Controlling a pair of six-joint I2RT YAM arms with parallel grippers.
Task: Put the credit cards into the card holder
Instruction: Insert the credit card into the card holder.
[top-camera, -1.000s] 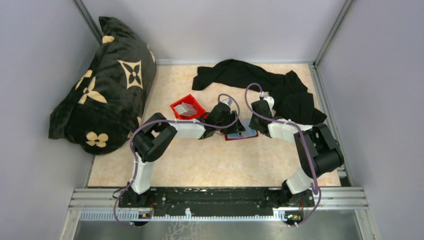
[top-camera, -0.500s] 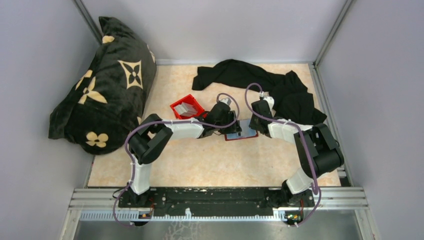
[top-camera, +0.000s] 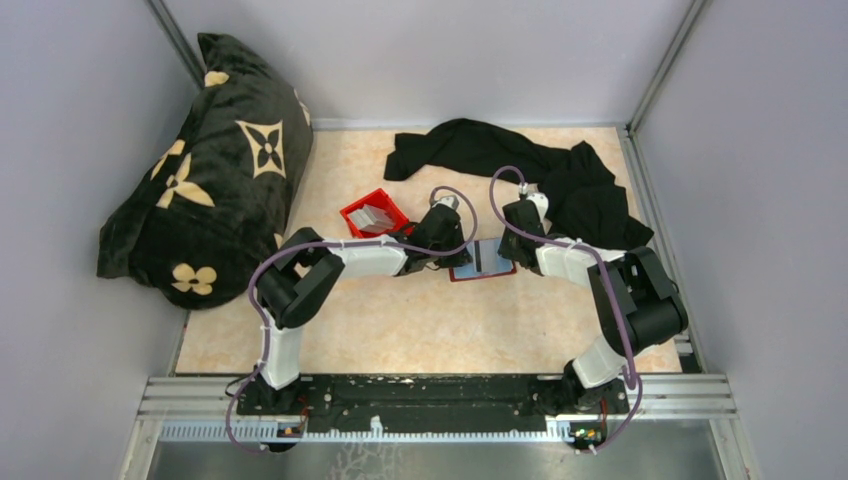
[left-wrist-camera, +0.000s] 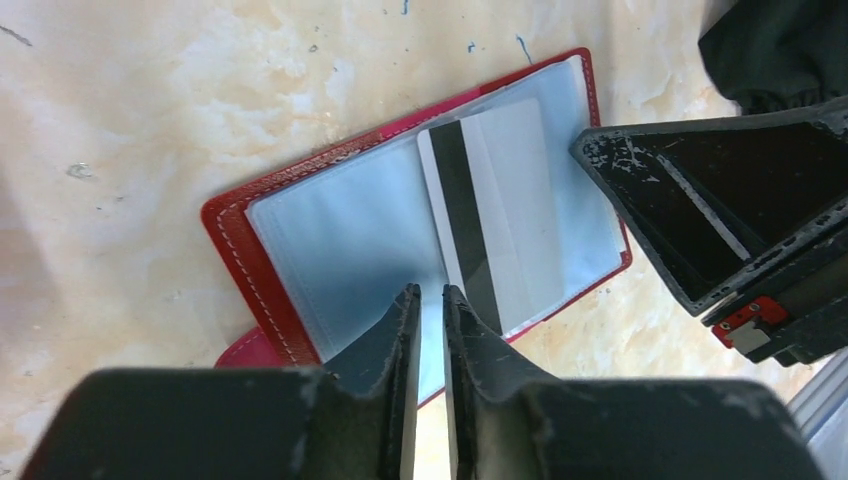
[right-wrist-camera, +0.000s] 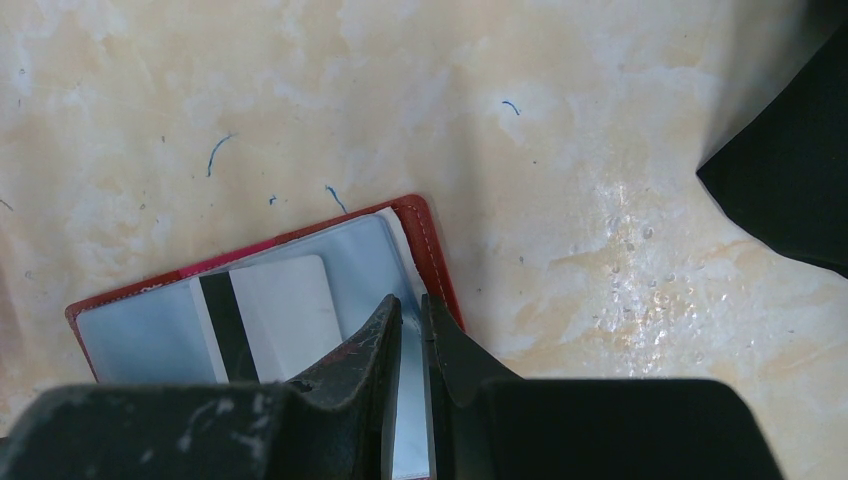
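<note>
One card sits in the right pocket of the card holder; only marking visible is a black mag stripe. Holder lies open flat on the worktop, between both hands. More cards in the red bin, up-left of holder. Pillow far left: black w/ tan flower motifs. L hand: fingers nearly together, thin slit, over holder's left page. R hand: fingers nearly together, tips at holder's right edge; can't tell if pinching the sleeve. Vs 1 s ago: L hand backed off leftward, more pale lining exposed in top view. R arm, bin, black cloth unchanged.
</note>
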